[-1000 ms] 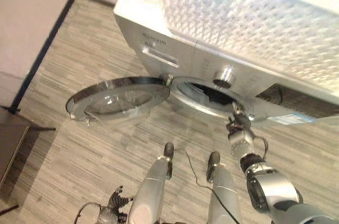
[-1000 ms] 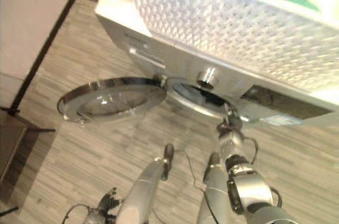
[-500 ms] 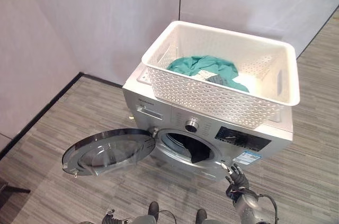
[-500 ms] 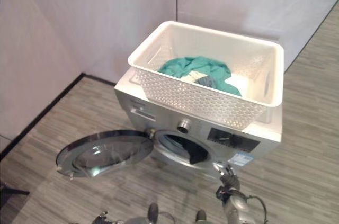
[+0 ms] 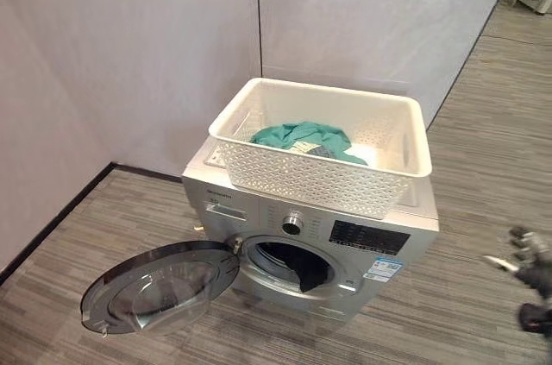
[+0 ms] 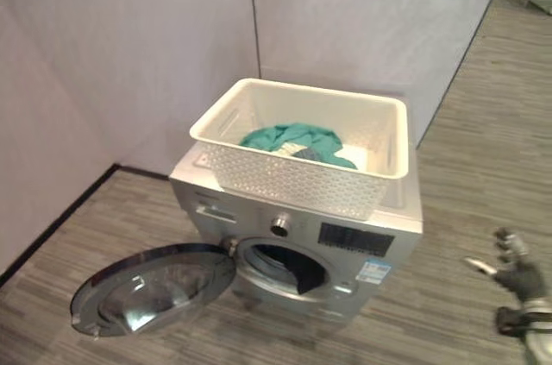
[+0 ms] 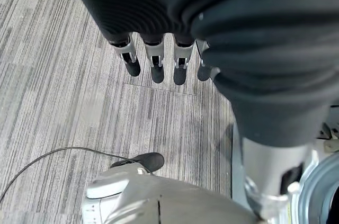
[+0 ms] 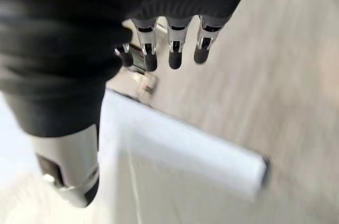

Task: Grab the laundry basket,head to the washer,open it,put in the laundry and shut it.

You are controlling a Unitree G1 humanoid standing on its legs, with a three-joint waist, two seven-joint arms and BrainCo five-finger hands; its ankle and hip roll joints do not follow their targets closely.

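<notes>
Grey wood-grain plank flooring (image 5: 483,235) runs up to pale, plain wall panels (image 5: 129,54) that meet in a corner behind a silver front-loading washing machine (image 5: 259,210). On the washer's flat top sits a white perforated plastic laundry basket (image 5: 302,179) with an open rectangular rim, and inside it lies a crumpled teal-green garment (image 5: 302,136) with a bit of darker cloth beside it. The washer's round, chrome-rimmed glass door (image 5: 159,287) is swung fully open to the robot's left, lying low over the floor, and the round drum opening (image 5: 293,266) is exposed, with a dark piece of cloth (image 5: 312,274) hanging at its lower edge. A silver round dial (image 5: 293,225) and a dark control panel (image 5: 366,237) sit on the front above the opening. The right hand (image 6: 517,279) is raised off to the right of the washer, well apart from it and from the basket, its fingers (image 8: 170,49) straight, spread slightly and holding nothing. The left hand (image 7: 159,17) hangs low over the floor, its fingers (image 7: 156,62) likewise straight and relaxed, side by side, gripping nothing.
</notes>
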